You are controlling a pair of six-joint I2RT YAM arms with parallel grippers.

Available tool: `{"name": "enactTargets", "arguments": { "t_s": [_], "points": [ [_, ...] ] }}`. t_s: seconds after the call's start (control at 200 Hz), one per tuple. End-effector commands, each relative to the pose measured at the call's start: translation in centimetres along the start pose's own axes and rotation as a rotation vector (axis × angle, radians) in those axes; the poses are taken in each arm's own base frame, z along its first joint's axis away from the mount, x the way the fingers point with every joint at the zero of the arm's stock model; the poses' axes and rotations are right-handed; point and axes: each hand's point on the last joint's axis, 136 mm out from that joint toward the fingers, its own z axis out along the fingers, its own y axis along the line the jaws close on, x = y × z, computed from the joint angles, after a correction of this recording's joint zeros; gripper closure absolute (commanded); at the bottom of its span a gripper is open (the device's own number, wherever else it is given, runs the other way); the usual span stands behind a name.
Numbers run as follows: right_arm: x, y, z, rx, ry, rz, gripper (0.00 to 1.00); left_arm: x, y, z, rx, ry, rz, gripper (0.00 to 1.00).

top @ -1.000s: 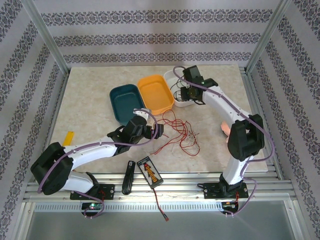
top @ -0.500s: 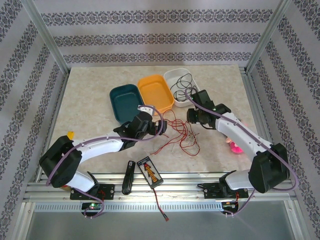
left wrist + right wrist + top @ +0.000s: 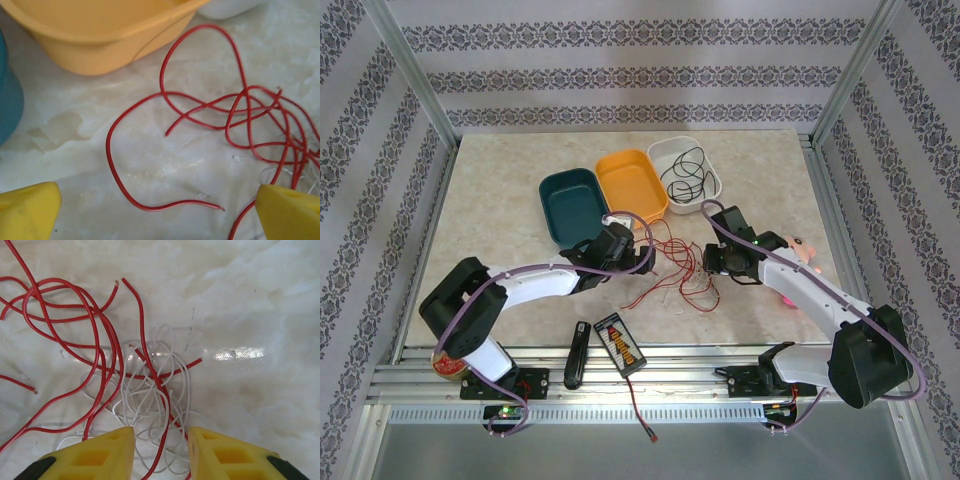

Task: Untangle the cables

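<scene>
The red cable (image 3: 672, 262) sprawls on the surface between both arms, its loops running mostly left to right and snarled with the white cable (image 3: 150, 405) toward the right. The right end effector (image 3: 160, 452), narrowly parted and empty, hangs over that snarl, nearer than the wide-spread left end effector (image 3: 160, 215). The black cable (image 3: 682, 170) lies in the far white tray (image 3: 715, 183).

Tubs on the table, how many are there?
3, in a row at the far side of the table: a teal tub on the left, an orange tub in the middle, a white tub on the right holding a black cable. None seems hidden.
</scene>
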Motion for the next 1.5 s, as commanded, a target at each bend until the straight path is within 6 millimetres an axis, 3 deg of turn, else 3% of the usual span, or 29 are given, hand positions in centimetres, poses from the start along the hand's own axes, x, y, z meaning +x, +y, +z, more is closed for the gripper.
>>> {"name": "enactTargets", "arguments": {
  "t_s": [0.0, 0.195, 0.375, 0.645, 0.824, 0.974, 1.199, 1.494],
  "points": [
    [0.0, 0.4, 0.8, -0.043, 0.013, 0.047, 0.67, 0.4, 0.6, 0.5, -0.025, 0.038, -0.031, 0.07],
    [-0.6, 0.6, 1.1, -0.077, 0.012, 0.066, 0.69, 1.8, 1.1, 1.9, -0.045, 0.079, -0.044, 0.28],
    [-0.8, 0.7, 0.9, -0.081, 0.004, 0.060, 0.69, 2.9, 1.2, 3.3, -0.055, 0.119, -0.052, 0.35],
    [-1.5, 0.4, 0.5, -0.089, -0.027, 0.072, 0.64, 3.6, 0.3, 5.1, -0.020, 0.159, -0.047, 0.58],
    [-1.8, 0.1, 0.5, -0.100, -0.047, 0.086, 0.63, 3.7, 0.2, 5.1, -0.014, 0.167, -0.034, 0.88],
    [-2.0, 0.3, 0.5, -0.117, -0.062, 0.084, 0.63, 2.7, -0.1, 4.0, 0.001, 0.136, 0.010, 1.00],
    [-2.2, 1.5, 0.6, -0.143, -0.081, 0.049, 0.63, -0.4, -2.2, 0.6, 0.099, 0.009, 0.081, 1.00],
    [-2.7, 2.4, 0.6, -0.149, -0.105, 0.030, 0.63, -4.4, -6.8, -6.0, 0.275, -0.170, 0.240, 1.00]
  ]
}}
